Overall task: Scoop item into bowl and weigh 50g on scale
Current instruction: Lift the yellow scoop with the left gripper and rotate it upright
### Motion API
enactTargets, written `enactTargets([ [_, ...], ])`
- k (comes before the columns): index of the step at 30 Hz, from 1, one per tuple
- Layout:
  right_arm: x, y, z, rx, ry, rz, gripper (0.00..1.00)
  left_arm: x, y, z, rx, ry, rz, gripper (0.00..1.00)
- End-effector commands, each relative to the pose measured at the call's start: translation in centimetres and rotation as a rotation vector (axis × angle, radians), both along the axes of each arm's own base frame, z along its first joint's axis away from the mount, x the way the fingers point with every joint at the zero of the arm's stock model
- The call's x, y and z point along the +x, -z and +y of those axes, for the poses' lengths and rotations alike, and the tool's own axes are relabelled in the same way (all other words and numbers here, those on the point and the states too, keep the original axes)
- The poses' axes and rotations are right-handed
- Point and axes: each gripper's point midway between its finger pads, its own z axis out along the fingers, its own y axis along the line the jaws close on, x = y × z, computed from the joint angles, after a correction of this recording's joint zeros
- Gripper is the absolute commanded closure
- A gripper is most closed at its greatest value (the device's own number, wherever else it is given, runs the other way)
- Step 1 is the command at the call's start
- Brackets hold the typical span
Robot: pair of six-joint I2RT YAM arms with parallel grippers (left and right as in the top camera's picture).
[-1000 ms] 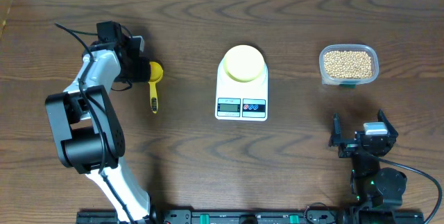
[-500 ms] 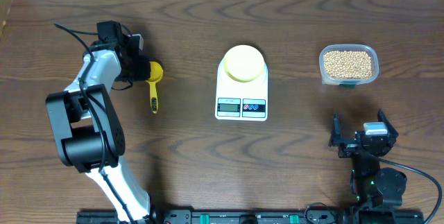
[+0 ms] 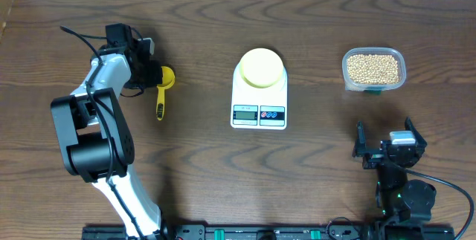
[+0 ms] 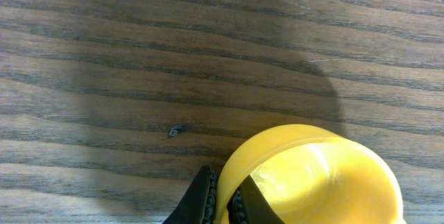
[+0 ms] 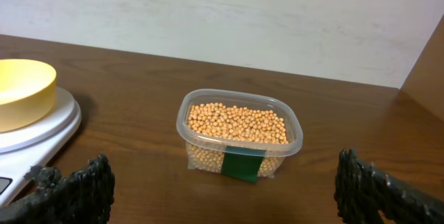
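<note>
Leftward by a little, the handle of the yellow scoop (image 3: 161, 102) has swung since a moment ago. The left gripper (image 4: 223, 204) is narrow, its tips pinching the rim of the scoop's cup just above the table (image 3: 223, 17). The right gripper (image 3: 387, 147) stands wide and holds nothing, near the clear tub (image 3: 398, 56) full of beans (image 3: 372, 67). The bowl (image 3: 260, 67) sits empty on the scale (image 3: 259, 114). I judge the task is only beginning: nothing is scooped or weighed yet. The display is too small to read, and the left wrist view cuts off most of the fingers.

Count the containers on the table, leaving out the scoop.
2: the pale yellow bowl on the scale at centre, and the clear tub of beans to its right. None seems hidden.
</note>
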Motion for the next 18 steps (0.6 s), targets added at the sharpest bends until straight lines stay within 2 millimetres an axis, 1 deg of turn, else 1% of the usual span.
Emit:
enactTargets([
  [1, 0.0, 0.0, 0.3, 0.011, -0.011, -0.001, 0.01, -0.8, 1.5, -0.3, -0.011, -0.004, 0.046, 0.92],
  [4, 0.0, 0.0, 0.3, 0.011, -0.011, -0.001, 0.01, -0.6, 0.7, -0.3, -0.011, -0.016, 0.028, 0.92],
  [7, 0.0, 0.0, 0.3, 0.011, -0.011, -0.001, 0.01, 0.0, -1.6, -0.2, -0.01, -0.038, -0.022, 0.92],
  [10, 0.0, 0.0, 0.3, 0.011, -0.011, -0.001, 0.01, 0.7, -5.5, 0.0, -0.008, -0.073, -0.107, 0.93],
  [12, 0.0, 0.0, 0.3, 0.011, -0.011, -0.001, 0.01, 1.0, -8.9, 0.0, -0.017, -0.117, -0.181, 0.93],
  [13, 0.0, 0.0, 0.3, 0.011, -0.011, -0.001, 0.01, 1.0, -10.2, 0.0, -0.021, -0.134, -0.207, 0.93],
  [16, 0.0, 0.0, 0.3, 0.011, -0.011, -0.001, 0.01, 0.7, -15.4, -0.1, -0.058, -0.224, -0.31, 0.92],
  [18, 0.0, 0.0, 0.3, 0.011, -0.011, -0.001, 0.01, 0.2, -17.5, -0.2, -0.079, -0.264, -0.349, 0.93],
])
